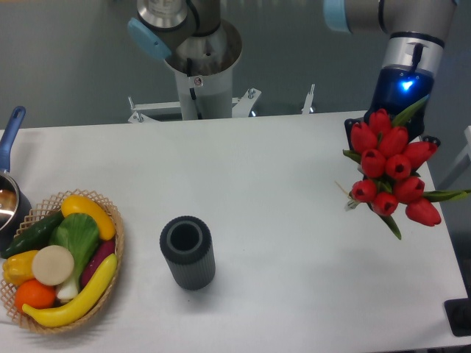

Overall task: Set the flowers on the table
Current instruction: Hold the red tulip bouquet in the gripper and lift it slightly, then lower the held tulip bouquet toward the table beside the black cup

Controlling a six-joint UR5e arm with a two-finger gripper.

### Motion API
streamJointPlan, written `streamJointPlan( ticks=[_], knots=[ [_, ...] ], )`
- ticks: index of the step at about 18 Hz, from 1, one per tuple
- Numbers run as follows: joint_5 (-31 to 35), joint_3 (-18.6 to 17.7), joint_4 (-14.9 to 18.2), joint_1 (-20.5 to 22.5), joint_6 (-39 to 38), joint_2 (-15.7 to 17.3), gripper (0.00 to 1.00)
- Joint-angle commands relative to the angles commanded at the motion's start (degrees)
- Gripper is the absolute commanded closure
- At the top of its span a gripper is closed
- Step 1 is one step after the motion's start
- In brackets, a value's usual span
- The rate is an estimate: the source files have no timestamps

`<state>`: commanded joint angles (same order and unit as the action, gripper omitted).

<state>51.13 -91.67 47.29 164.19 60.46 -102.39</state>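
The flowers (390, 170), a bunch of red tulips with green leaves, hang at the right side above the white table (280, 191). The heads face the camera and hide most of the stems; only a short stem end with pale string shows at the lower left of the bunch. The gripper (388, 136) sits behind the tulip heads, below the arm's blue-lit wrist, and its fingers are hidden by the blooms. The bunch is held off the tabletop, near the table's right edge.
A dark ribbed cylindrical vase (188, 252) stands upright in the front middle of the table. A wicker basket (62, 261) with colourful vegetables sits at the front left. A pot with a blue handle (10, 184) is at the left edge. The robot base (199, 66) stands behind the table.
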Motion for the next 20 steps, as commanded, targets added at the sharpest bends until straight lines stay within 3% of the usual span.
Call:
streamJointPlan(
  ticks=[4,10,16,20],
  knots=[
    [10.2,-0.4,0.3,-4.0,2.2,-0.7,0.63],
    [31.0,-1.3,0.8,-11.4,9.3,-4.1,0.63],
    [44.1,-0.4,2.3,-16.4,12.0,-10.7,0.63],
    [45.8,1.3,2.5,-17.8,12.1,-15.2,0.63]
  ],
)
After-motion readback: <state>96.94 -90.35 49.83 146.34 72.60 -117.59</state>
